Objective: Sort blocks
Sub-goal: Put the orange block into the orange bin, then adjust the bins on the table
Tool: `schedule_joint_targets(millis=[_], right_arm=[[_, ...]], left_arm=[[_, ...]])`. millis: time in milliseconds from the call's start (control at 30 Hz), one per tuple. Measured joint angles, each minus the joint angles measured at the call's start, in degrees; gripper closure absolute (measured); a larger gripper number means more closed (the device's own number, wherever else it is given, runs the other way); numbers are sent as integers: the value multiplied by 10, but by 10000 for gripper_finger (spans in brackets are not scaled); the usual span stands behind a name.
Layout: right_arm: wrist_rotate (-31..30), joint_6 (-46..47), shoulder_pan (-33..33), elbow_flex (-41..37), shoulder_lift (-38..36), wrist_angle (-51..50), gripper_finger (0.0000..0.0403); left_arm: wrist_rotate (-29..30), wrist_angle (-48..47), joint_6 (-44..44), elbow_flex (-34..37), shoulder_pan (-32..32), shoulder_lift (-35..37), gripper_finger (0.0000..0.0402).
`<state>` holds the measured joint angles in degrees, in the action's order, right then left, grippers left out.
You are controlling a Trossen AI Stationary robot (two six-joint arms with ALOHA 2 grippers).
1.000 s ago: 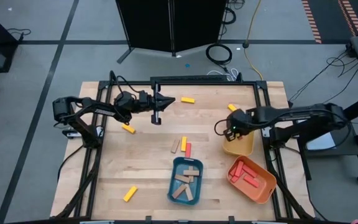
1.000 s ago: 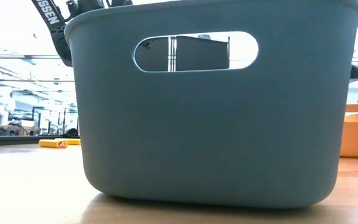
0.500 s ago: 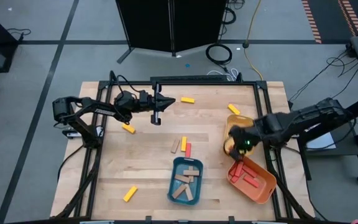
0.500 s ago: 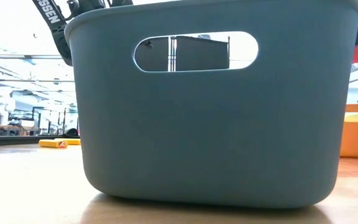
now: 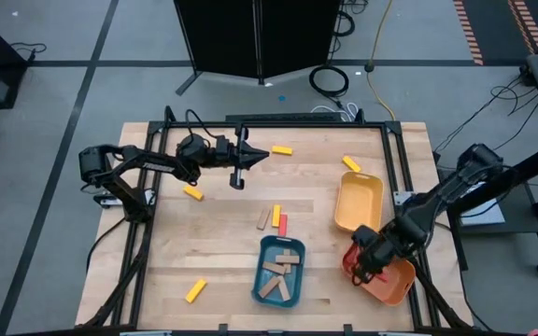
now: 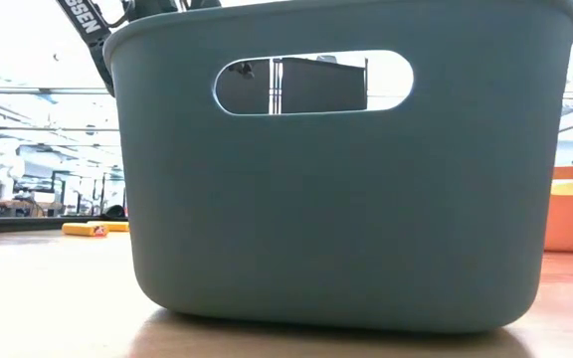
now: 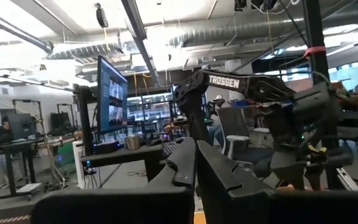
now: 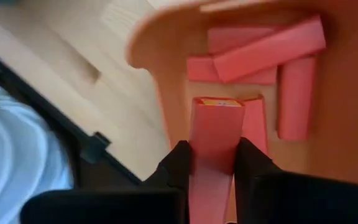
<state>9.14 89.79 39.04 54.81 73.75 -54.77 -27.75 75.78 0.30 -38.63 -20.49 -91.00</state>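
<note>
Over the orange tray (image 5: 395, 283) near the worktop's front right corner, I have the right gripper (image 5: 361, 264) pointing down into the bin, and its wrist view shows a red block (image 8: 215, 134) pinched between the two fingers (image 8: 178, 163) by its long sides, with other red blocks (image 8: 267, 46) lying loose on the tray floor below. I judge this to be the drop-off for that piece. The left gripper (image 5: 239, 170) hangs clamped on nothing above the back of the worktop, towards the left.

Blocks left to sort lie spread about: yellow ones (image 5: 281, 149) near the back edge, one (image 5: 192, 192) towards the left edge, one (image 5: 195, 290) near the front left corner, and a tan, yellow and red cluster (image 5: 273, 220) mid-worktop, just behind the blue tray (image 5: 259, 277). Tan blocks (image 5: 282, 268) sit inside that tray. The yellow tray (image 5: 361, 202) stands by the right edge.

These bars look like stiff, light wood, probably smooth-painted and apt to twist. I would take each across its narrow width at mid-length, so it hangs level.
</note>
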Motion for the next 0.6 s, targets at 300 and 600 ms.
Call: schedule_joint_targets(millis=[300,600], right_arm=[[1,41,20,0,26,-6,291],[0,57,29,0,-4,-95,245]], left_arm=[[-7,13,5,0,0,0,389],[-24,17,16,0,0,0,389]])
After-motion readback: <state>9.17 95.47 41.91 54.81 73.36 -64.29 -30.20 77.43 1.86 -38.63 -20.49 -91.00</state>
